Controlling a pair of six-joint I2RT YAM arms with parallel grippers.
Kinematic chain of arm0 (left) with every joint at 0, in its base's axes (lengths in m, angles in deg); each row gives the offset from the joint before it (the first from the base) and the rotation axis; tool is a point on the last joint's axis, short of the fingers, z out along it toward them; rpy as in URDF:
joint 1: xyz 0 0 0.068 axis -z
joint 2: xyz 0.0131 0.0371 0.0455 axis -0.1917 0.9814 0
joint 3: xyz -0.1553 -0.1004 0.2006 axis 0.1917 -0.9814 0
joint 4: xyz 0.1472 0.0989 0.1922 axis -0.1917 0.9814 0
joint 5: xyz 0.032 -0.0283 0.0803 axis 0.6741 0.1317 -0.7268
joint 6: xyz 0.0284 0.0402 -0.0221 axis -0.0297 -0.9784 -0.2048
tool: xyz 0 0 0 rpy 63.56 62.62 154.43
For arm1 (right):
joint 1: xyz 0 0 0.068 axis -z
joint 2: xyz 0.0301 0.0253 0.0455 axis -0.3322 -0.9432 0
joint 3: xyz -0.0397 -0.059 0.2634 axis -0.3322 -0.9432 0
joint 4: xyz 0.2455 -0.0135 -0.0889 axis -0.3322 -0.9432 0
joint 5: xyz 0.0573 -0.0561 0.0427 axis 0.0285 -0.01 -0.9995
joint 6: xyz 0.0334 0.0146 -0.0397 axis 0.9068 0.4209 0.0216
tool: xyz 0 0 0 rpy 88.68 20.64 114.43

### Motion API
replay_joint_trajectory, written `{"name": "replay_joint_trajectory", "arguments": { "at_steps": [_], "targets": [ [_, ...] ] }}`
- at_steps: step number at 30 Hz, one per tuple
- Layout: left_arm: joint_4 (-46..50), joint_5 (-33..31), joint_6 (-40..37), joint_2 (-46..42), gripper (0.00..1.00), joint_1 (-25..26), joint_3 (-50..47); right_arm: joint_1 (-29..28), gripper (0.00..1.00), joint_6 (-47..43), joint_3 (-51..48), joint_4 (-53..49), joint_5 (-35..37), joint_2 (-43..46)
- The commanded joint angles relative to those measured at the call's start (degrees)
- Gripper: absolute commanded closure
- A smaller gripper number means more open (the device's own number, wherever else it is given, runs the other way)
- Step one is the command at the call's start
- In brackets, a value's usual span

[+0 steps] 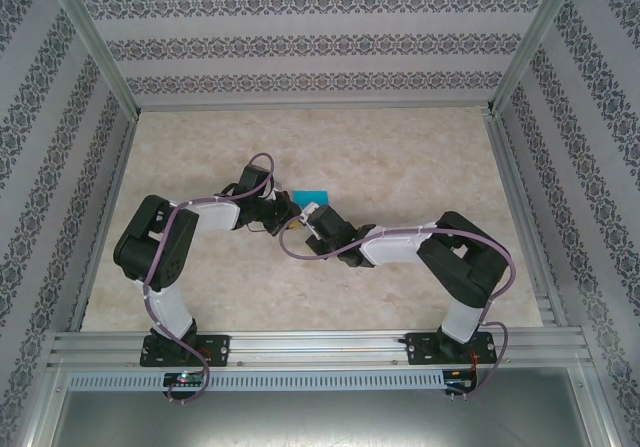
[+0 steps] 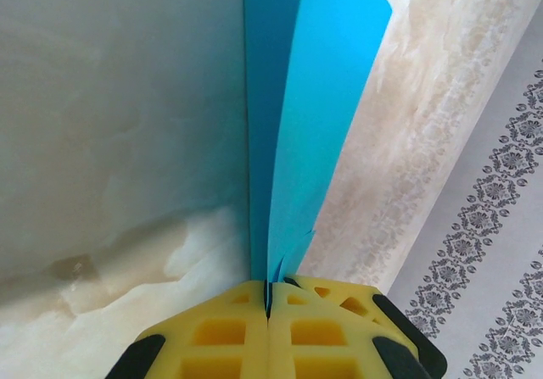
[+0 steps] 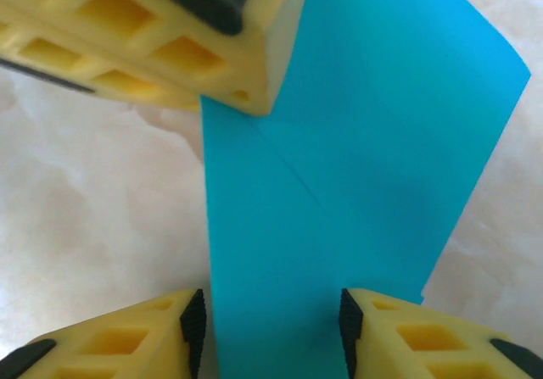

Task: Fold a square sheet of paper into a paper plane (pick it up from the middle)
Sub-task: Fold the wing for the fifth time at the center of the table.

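The teal-blue sheet of paper [image 2: 297,99] is folded into a narrow layered strip with a diagonal crease [image 3: 365,142]. My left gripper [image 2: 269,298] is shut on one end of it, the yellow pads pressed together with the paper's edge pinched between them. From there the paper stands edge-on and runs away from the camera. In the right wrist view my right gripper [image 3: 271,328] is open, one pad on each side of the strip's flat face, and the left gripper's fingers [image 3: 170,40] hold the far end. From above, both grippers meet at mid-table beside the paper [image 1: 309,195].
The marble-patterned tabletop [image 1: 400,157] lies under both arms. Patterned walls [image 1: 320,47] enclose it at the back and on both sides, with aluminium rails along the edges. The two arms' cables loop close to each other near the centre.
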Motion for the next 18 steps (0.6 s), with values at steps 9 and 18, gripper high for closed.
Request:
{"name": "replay_joint_trajectory", "arguments": {
  "at_steps": [9,18],
  "targets": [
    [3.3,0.5,0.6,-3.5,0.93,-0.4,0.8,-0.2,0.81,-0.8,1.4,2.5,1.7,-1.3],
    [11.2,-4.5,-5.0,-12.8,0.59,-6.6,-0.4,4.2,0.91,5.1,0.5,2.8,-14.0,1.0]
  ]
}}
